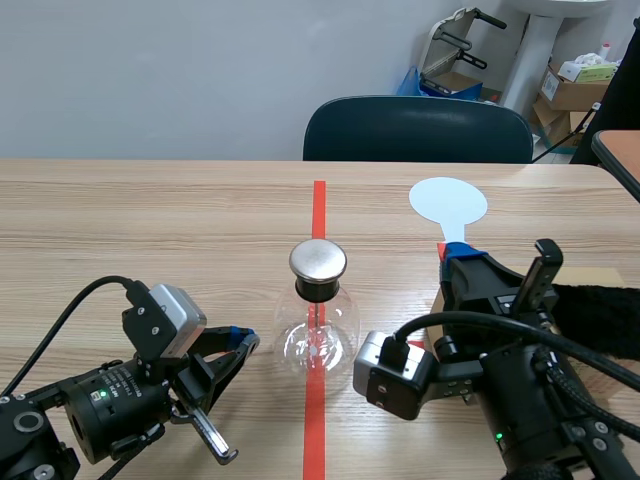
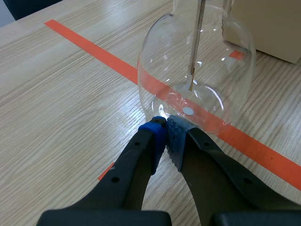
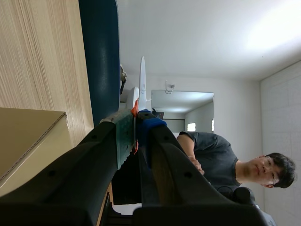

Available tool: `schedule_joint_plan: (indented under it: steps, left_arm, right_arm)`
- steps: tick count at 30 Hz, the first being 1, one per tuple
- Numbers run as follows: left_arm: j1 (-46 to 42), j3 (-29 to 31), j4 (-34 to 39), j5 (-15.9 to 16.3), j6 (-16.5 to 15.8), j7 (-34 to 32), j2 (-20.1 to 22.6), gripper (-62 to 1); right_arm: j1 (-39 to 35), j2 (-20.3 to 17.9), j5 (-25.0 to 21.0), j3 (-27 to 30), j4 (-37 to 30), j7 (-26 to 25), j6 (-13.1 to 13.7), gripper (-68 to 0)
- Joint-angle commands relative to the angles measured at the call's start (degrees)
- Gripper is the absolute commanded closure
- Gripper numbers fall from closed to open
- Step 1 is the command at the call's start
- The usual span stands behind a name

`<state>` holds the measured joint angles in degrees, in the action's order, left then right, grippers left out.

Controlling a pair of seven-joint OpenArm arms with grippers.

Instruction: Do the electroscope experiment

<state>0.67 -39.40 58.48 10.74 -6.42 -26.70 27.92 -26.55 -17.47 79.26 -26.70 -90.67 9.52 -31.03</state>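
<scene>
Two grippers closed. Left gripper [image 2: 167, 134] pinches nothing, tips just beside electroscope flask [image 2: 197, 70] base on centre tape line. Right gripper [image 3: 135, 129] clamps paddle [image 1: 448, 205] handle, long axis pointing away from robot. Metal cap [image 1: 318, 260] lies left of disc; right arm better placed.

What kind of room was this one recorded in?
Probably an office or lab workroom: a wood-grain table with a glass electroscope flask on it, a dark chair across it, and cardboard boxes in the far corner.
</scene>
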Motion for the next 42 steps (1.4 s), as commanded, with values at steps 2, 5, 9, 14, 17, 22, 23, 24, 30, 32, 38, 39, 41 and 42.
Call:
schedule_joint_plan:
  steps: [2, 5, 9, 14, 17, 22, 23, 24, 30, 32, 38, 39, 41, 42]
  left_arm:
    - [0.31, 0.09, 1.03, 0.35, -0.13, -0.68, -0.28, -3.1]
    - [0.31, 0.09, 1.03, 0.35, -0.13, -0.68, -0.28, -3.1]
    - [0.31, 0.09, 1.03, 0.37, -0.13, -0.68, -0.24, -3.1]
    - [0.31, 0.09, 1.05, 0.55, -0.17, -0.85, -0.02, -3.1]
    - [0.31, 0.09, 1.16, 0.57, -0.35, -1.14, 0.55, -3.1]
    - [0.31, 0.09, 1.20, 0.57, -0.92, -3.74, 1.86, -3.1]
    - [0.31, 0.09, 1.20, 0.57, -1.53, -4.37, 2.27, -3.1]
    - [0.31, 0.09, 1.20, 0.59, -2.73, -5.09, 2.80, -3.1]
    - [0.31, 0.09, 1.20, 2.69, -8.96, -11.50, 6.51, -3.2]
    - [0.31, 0.09, 1.20, 3.82, -11.89, -13.53, 8.04, -3.2]
    - [0.13, 0.09, 1.22, 3.85, -20.33, -18.78, 12.26, -4.1]
    - [-0.02, 0.09, 1.22, 3.85, -21.46, -19.02, 12.79, -6.9]
    - [-0.46, 0.09, 1.51, 3.85, -23.21, -19.04, 13.75, -14.9]
    - [-0.87, 0.09, 2.03, 3.80, -23.41, -19.43, 14.27, -18.9]
  right_arm:
    - [0.66, -0.31, 0.04, 0.04, -0.46, 0.20, -0.66, -1.1]
    - [0.66, -0.31, 0.04, 0.04, -0.46, 0.20, -0.66, -1.1]
    - [0.66, -0.31, 0.04, 0.04, -0.46, 0.20, -0.68, -1.1]
    - [0.68, -0.28, 0.04, 0.04, -0.46, 0.22, -0.72, -1.1]
    - [0.68, -0.31, 0.04, 0.04, -0.46, 0.22, -0.85, -1.1]
    - [0.68, -0.28, 0.02, 0.04, -0.46, -0.02, -2.08, -1.2]
    - [0.68, -0.28, 0.02, 0.04, -0.52, -0.02, -3.02, -1.3]
    - [0.68, -0.28, 0.02, 0.04, -0.63, -0.02, -4.24, -1.3]
    - [-1.75, -1.84, 0.70, 0.07, -3.19, 0.63, -9.05, -1.3]
    - [-3.87, -2.97, 0.66, 0.15, -5.18, 1.09, -9.22, -1.3]
    - [-12.98, -5.27, 1.16, 3.28, -11.67, 1.53, -13.83, -1.5]
    - [-14.82, -5.42, 1.53, 4.28, -12.22, 1.51, -13.83, -1.5]
    - [-18.21, -5.51, 1.60, 6.58, -13.03, 0.90, -13.83, -1.6]
    - [-19.82, -5.55, 1.57, 7.61, -13.18, 0.57, -13.83, -1.8]
